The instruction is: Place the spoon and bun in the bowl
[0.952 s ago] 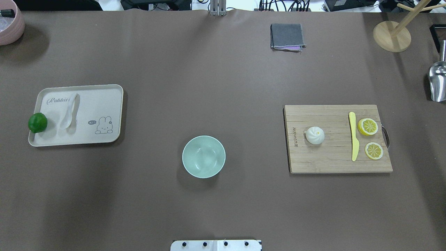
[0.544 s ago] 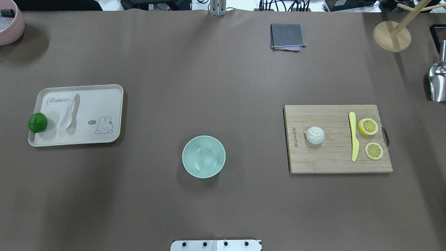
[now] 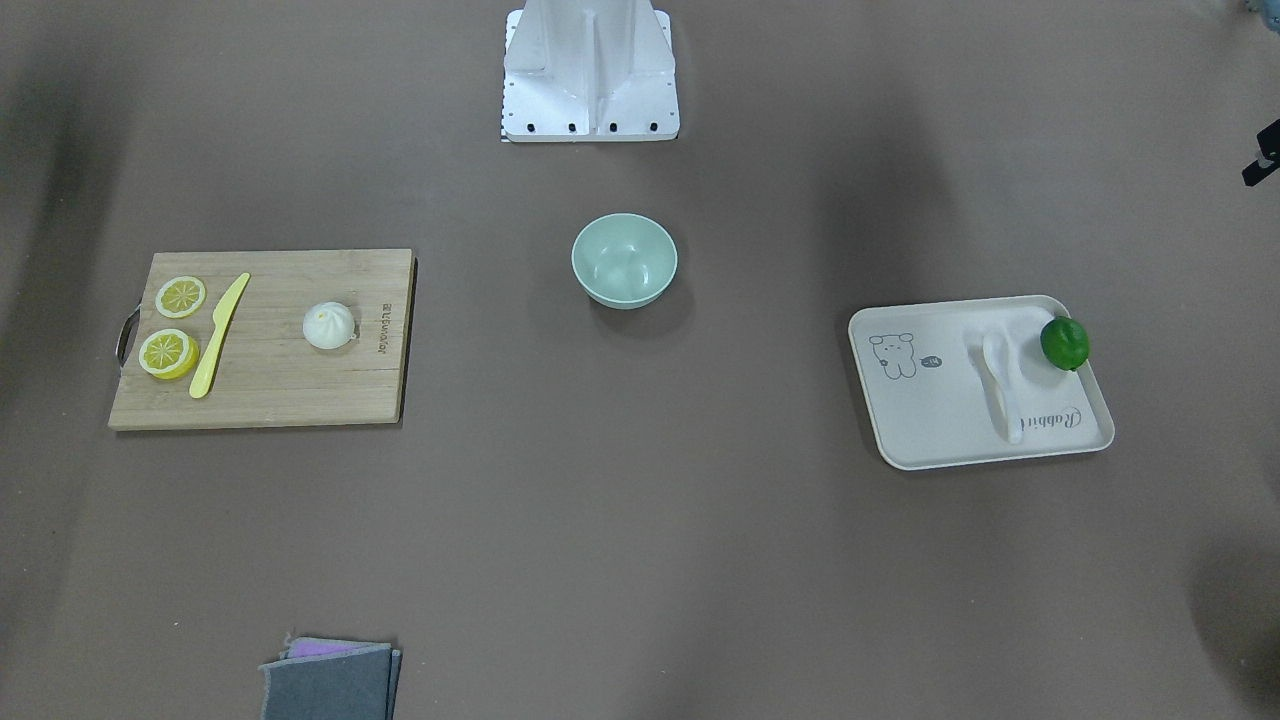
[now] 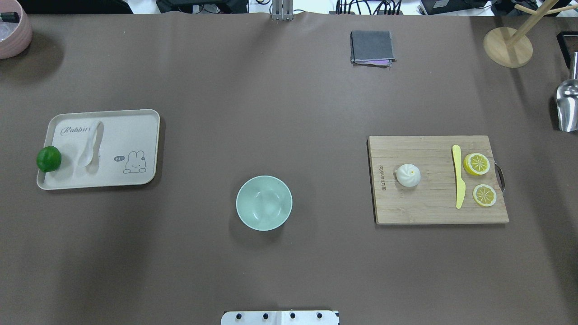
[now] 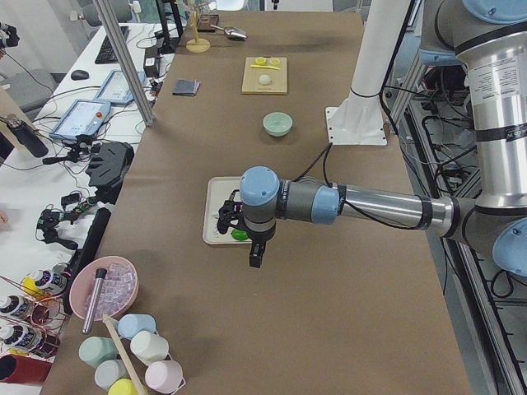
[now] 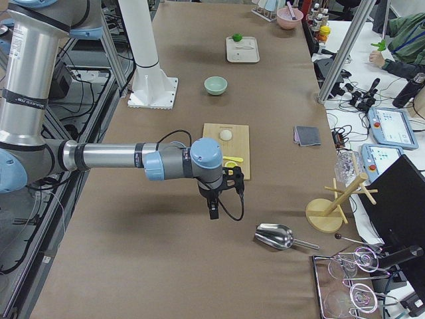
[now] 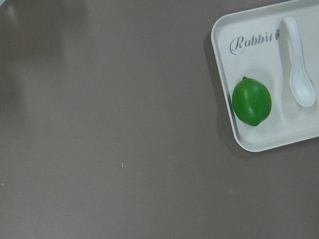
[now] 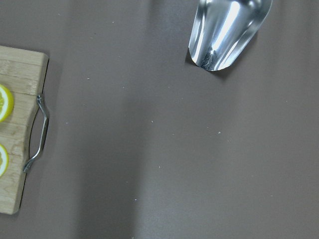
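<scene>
The white spoon lies on a cream rabbit tray at the left, also in the left wrist view. The white pleated bun sits on a wooden cutting board at the right. The mint-green bowl stands empty in the middle near the robot's base. Neither gripper shows in the overhead view. The left gripper hangs above the table just outside the tray's lime end. The right gripper hangs above the table beyond the board's handle end. I cannot tell whether either is open or shut.
A green lime rests on the tray's outer edge. A yellow knife and two lemon slices lie on the board. A folded grey cloth, a wooden stand, a metal scoop and a pink bowl line the far side.
</scene>
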